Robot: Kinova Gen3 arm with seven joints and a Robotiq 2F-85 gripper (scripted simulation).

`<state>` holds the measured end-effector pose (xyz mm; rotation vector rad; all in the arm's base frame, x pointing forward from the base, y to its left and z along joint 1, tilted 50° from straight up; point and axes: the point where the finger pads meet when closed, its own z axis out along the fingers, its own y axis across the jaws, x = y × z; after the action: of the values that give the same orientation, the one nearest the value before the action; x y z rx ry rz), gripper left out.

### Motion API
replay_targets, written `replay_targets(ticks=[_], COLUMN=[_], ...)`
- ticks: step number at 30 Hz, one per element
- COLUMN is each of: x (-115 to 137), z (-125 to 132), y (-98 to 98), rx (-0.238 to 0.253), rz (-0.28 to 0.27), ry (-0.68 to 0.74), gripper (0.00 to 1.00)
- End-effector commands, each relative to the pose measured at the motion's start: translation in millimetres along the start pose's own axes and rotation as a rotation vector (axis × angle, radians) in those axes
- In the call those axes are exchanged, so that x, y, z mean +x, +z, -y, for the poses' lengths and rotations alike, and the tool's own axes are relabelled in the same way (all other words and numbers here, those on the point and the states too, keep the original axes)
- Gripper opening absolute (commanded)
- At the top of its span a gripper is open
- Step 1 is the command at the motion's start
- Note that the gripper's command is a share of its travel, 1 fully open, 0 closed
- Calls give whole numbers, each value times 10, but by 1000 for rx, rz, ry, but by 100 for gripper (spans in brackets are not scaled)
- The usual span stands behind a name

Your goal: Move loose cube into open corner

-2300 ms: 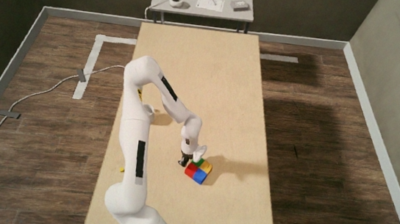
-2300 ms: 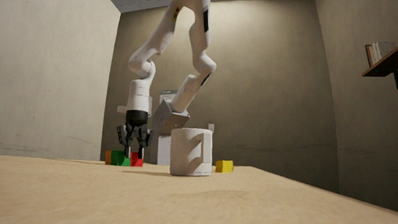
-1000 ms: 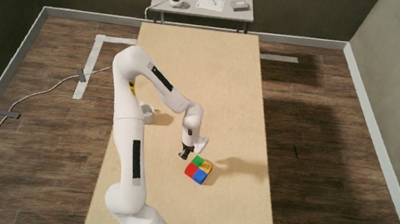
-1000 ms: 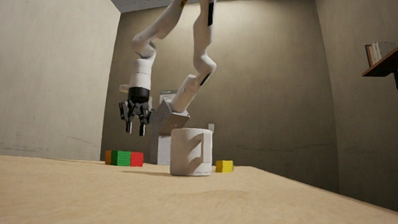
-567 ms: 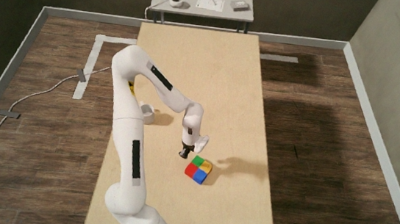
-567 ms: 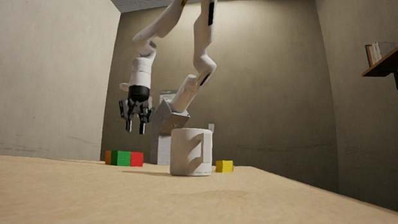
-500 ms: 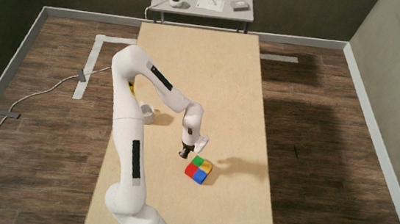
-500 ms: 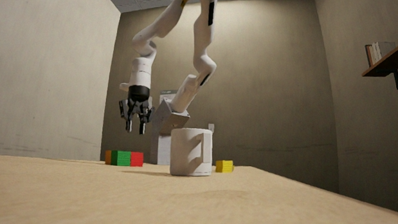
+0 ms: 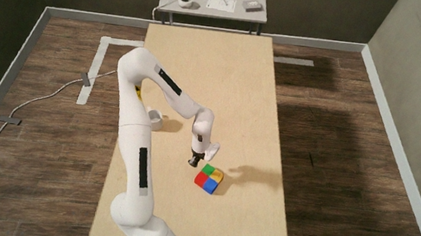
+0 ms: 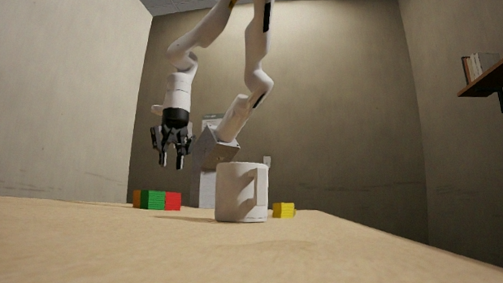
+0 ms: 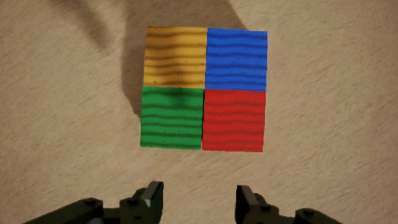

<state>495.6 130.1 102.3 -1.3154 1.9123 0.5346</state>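
Observation:
Four cubes stand together on the table in a two-by-two square: orange [image 9: 216, 175] [image 10: 136, 198] [image 11: 175, 57], blue [image 9: 211, 185] [image 11: 236, 60], green [image 9: 208, 169] [image 10: 156, 200] [image 11: 172, 117] and red [image 9: 201, 179] [image 10: 173, 200] [image 11: 233, 120]. In the wrist view the outer edges line up closely. A thin dark seam shows between green and red, with a tiny pale sliver at its lower end; the other seams look closed. Blue is hidden in the exterior view. My gripper [image 9: 193, 163] [image 10: 171, 161] [image 11: 199, 199] is partly open, empty, and above the cubes' height, beside the green and red side.
A white mug [image 9: 156, 119] [image 10: 241, 194] stands on the table [image 9: 210, 55], away from the cubes. A small yellow block [image 10: 283, 210] shows beyond the mug in the exterior view and is hidden in the top view. The arm reaches over the table's left side in the top view.

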Motion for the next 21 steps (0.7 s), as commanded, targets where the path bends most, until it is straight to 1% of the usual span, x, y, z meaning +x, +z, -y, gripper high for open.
replay_targets(ticks=[1,21], x=[1,3], z=[6,9], y=[-7,-7], rx=[2,2], rz=[0,0], ry=[0,5], gripper=[53,52])
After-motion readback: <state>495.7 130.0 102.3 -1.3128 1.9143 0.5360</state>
